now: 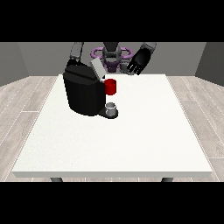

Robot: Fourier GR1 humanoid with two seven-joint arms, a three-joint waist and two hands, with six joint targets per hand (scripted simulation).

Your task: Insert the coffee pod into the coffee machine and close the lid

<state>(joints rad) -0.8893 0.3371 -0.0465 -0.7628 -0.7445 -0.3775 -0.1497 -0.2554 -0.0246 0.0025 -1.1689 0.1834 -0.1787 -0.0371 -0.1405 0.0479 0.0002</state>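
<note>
The black coffee machine [83, 94] stands on the left half of the white table [131, 140], with its grey lid [97, 68] tilted up and open. A red thing at the machine [110, 86] sticks out of its front. A small grey thing [112, 106] sits on the machine's dark base plate; I cannot tell whether it is the pod. The hand at the view's right [136, 64] hangs in the air over the table's far edge, right of the lid, its fingers relaxed and touching nothing. The other arm [76, 50] drops behind the machine, which hides its hand.
The robot's torso [111, 54] is behind the table's far edge, between the two arms. White tabletop stretches in front of and to the right of the machine. Wooden floor surrounds the table.
</note>
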